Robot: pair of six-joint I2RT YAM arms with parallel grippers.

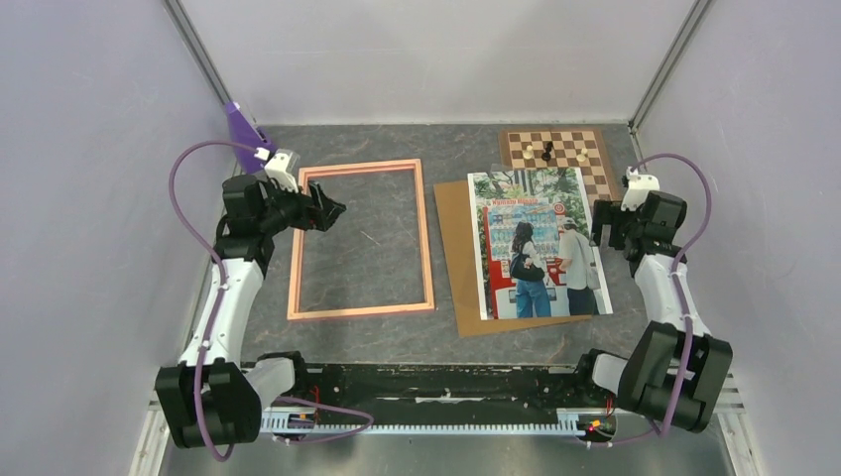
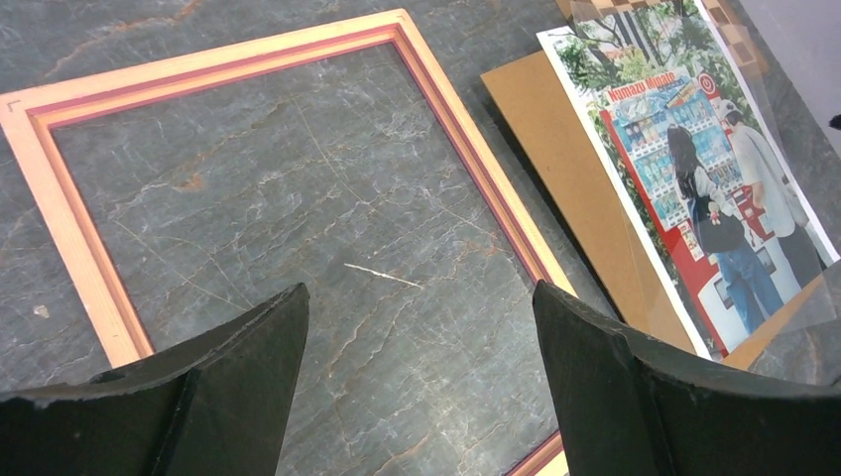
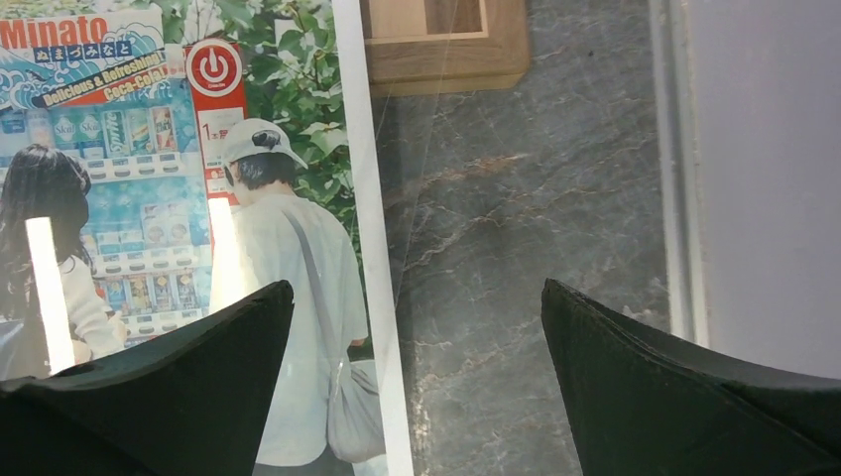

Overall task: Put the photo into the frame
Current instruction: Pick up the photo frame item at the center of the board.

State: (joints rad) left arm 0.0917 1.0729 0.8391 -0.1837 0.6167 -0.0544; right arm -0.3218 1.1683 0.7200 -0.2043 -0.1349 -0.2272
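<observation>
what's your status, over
Left tool and right tool open, empty. Photo on backing board, beside empty frame. Clear sheet seems to cover photo.

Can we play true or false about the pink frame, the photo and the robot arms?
1. The frame has nothing inside it. True.
2. The photo lies on a brown board. True.
3. The left gripper is holding the photo. False: its jaws are open and empty, and it hovers above the frame.
4. The right gripper has its jaws open at the photo's right edge. True.
5. The chessboard has no pieces on it. False: a few pieces stand on it.
</observation>
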